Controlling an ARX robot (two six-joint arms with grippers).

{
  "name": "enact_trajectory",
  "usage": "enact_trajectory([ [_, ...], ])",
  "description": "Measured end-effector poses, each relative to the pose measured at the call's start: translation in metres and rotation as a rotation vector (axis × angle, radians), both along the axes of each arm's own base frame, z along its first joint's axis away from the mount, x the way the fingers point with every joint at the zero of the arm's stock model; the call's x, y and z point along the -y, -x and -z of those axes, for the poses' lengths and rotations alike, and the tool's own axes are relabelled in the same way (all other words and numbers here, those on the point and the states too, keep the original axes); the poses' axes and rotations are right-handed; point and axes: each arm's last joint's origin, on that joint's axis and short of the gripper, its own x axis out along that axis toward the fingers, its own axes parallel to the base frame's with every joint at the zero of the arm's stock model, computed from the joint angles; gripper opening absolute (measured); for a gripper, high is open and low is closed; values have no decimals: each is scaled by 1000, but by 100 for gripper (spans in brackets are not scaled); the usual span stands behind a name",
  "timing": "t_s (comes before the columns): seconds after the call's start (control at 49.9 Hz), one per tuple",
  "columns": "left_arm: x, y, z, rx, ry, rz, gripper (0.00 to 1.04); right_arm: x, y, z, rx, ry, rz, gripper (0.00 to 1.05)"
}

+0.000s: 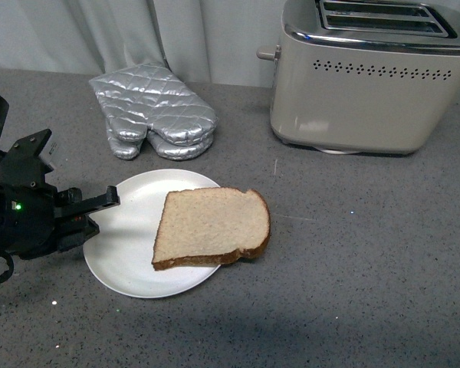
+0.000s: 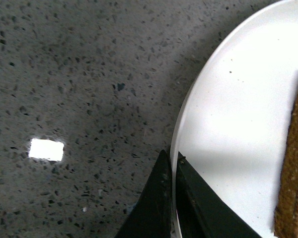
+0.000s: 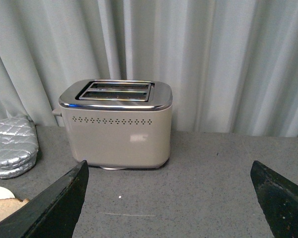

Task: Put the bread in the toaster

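Observation:
A slice of tan bread [image 1: 211, 228] with a dark crust lies flat on a white plate [image 1: 126, 253], its right end hanging over the plate's rim. My left gripper [image 1: 100, 211] is shut on the plate's left rim. In the left wrist view the two black fingers [image 2: 191, 198] pinch the plate [image 2: 233, 124] edge, with the bread [image 2: 293, 173] crust at the side. The beige-and-chrome toaster [image 1: 368, 77] stands at the back right, its two slots empty. My right gripper [image 3: 171, 198] is open, facing the toaster [image 3: 116, 124] across bare counter; it does not show in the front view.
A pair of silver quilted oven mitts [image 1: 157, 111] lies behind the plate at the back left, also seen in the right wrist view as oven mitts [image 3: 12, 146]. Pale curtains hang behind the grey speckled counter [image 1: 353, 268].

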Motion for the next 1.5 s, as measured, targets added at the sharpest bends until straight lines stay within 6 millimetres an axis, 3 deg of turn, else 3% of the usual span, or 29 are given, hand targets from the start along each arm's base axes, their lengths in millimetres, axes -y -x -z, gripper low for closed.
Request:
enact_trajectory([
  [0.261,29,-1,-21,39,104,6,3,0,0,0,0,0,0,95],
  [0.501,93,-16,-33,64,197,64,3,0,0,0,0,0,0,95],
  [0.562,111,-20,-32,58,208,76,3,0,0,0,0,0,0,95],
  [0.642,150,-27,-25,29,235,98,3,0,0,0,0,0,0,95],
  [0.782,188,-32,-11,-21,243,123,3,0,0,0,0,0,0,95],
  [1.043,212,-34,-3,-72,225,134,4,0,0,0,0,0,0,95],
  [1.163,213,-35,-6,-67,230,120,19,0,0,0,0,0,0,95],
  [1.284,207,-31,-18,-13,217,91,43,0,0,0,0,0,0,95],
  [1.504,169,-3,-81,322,130,-3,88,0,0,0,0,0,0,95],
])
